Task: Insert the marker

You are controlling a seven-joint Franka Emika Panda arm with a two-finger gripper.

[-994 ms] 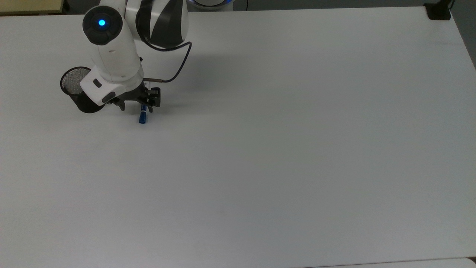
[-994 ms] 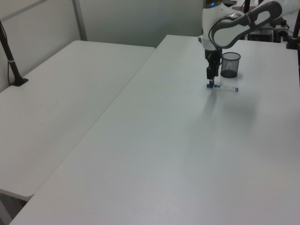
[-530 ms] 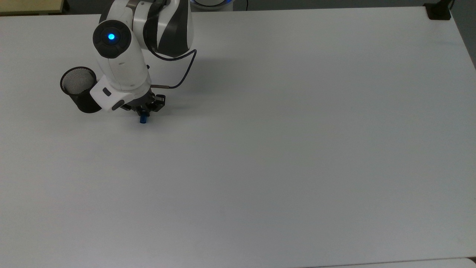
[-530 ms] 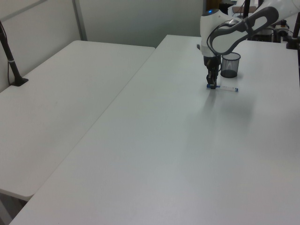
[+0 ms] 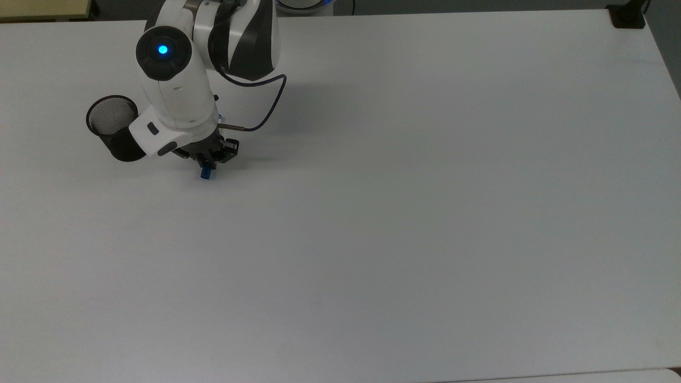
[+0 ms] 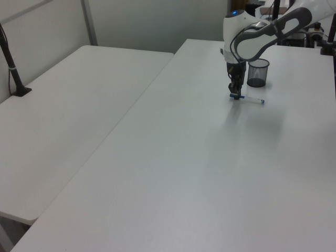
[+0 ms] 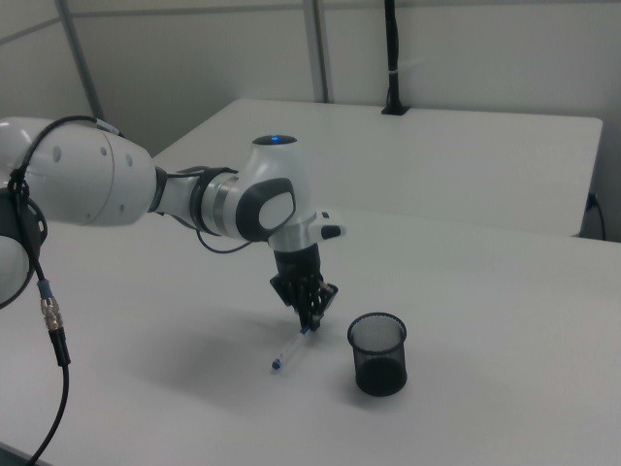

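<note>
The marker [image 6: 247,98] lies on the white worktop [image 5: 404,213] beside the black mesh cup [image 7: 376,352], near a worktop edge. The claw [image 7: 309,323] has come down and clamped its capped end, fingers formerly apart. No writing is legible.

The arm reaches steeply down, gripper [image 7: 309,320] low, its fingers [image 7: 315,313] drawn close together.

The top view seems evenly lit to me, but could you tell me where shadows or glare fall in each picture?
Top view: a soft shadow of the arm lies on the table to the top view's right of the claw, with no strong glare. Left view: a faint grey shadow spreads below the marker. Right view: a blurred shadow darkens the table to the right view's left of the mesh cup.
</note>
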